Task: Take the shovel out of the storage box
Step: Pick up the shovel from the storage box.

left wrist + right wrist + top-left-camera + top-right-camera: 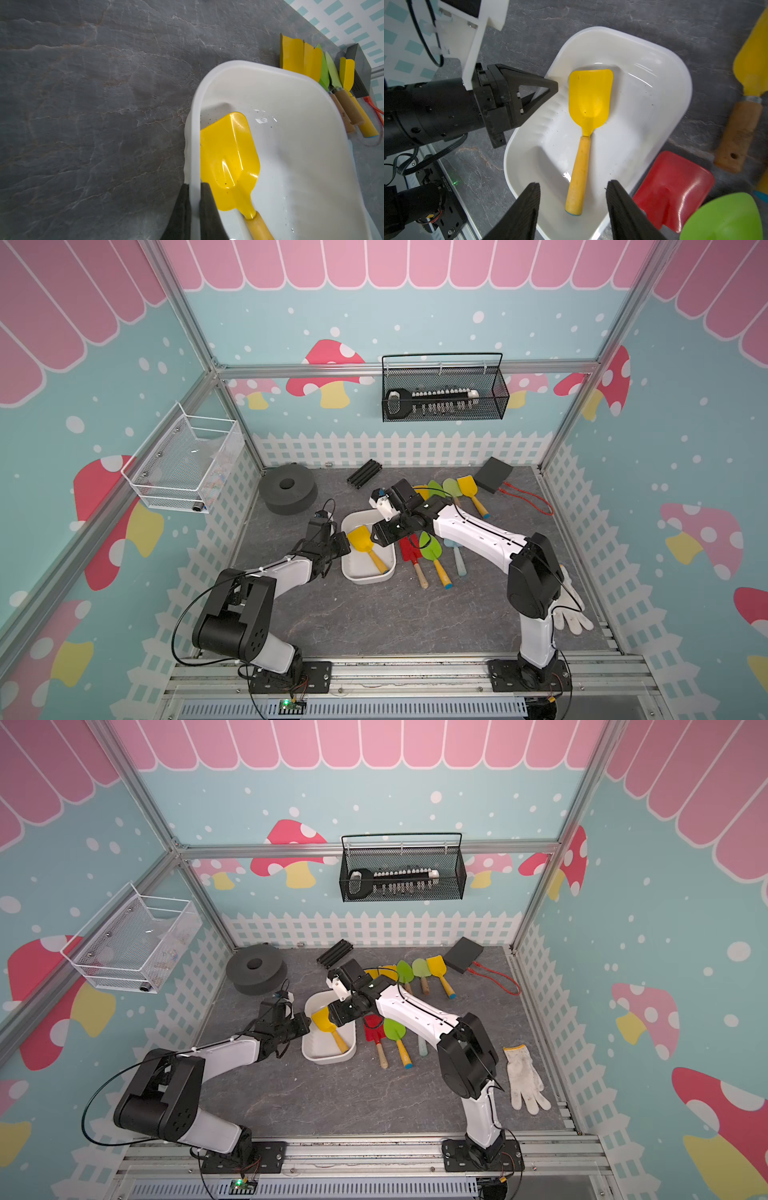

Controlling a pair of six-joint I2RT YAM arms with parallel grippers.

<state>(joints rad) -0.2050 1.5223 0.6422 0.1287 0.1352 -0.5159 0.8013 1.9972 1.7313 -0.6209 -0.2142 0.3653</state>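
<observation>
Right gripper, jaws apart, is still well above the handle of the yellow plastic toy shovel, lying flat inside the shallow white plastic storage box. Left gripper, arm stretched low, is clamped on the box's rim. Only the right wrist view shows a serial label starting "JQ25".
</observation>
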